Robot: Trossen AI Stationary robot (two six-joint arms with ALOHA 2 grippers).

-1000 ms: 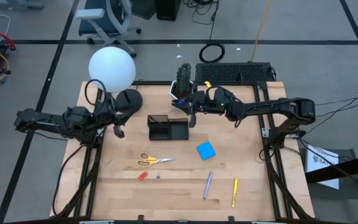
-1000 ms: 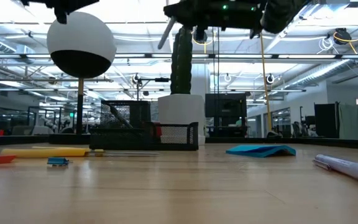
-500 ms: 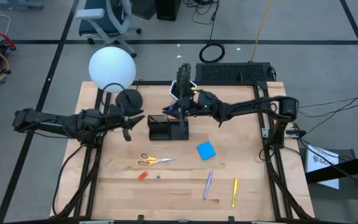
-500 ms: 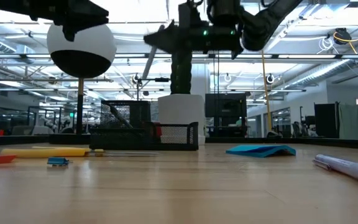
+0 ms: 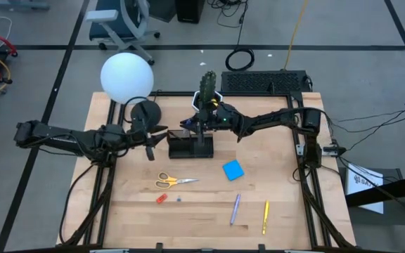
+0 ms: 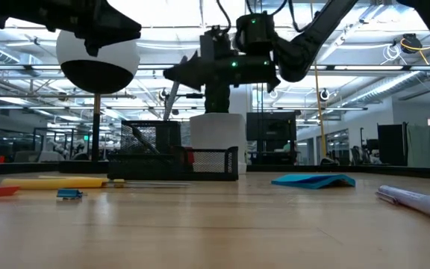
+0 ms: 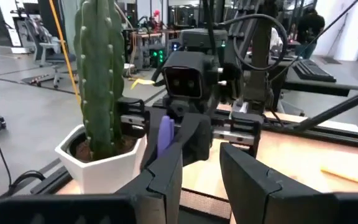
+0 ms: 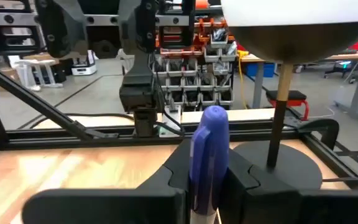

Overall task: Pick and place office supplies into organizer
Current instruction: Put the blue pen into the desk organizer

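I've got the right gripper [image 5: 193, 126] over the organizer [image 5: 190, 145], clamped on a purple pen [image 8: 207, 155], tilted tip-down so it should drop into a compartment. Organizer sits mid-table in front of the cactus pot [image 5: 206, 100]. Left gripper [image 5: 150, 146] waits just beside the organizer's left end, fingers [image 7: 166, 180] apart, holding nothing. Still loose toward the front edge: scissors [image 5: 172, 181], sticky pad [image 5: 233, 169], another pen [image 5: 235, 208], yellow pen [image 5: 265, 216], red piece [image 5: 161, 199].
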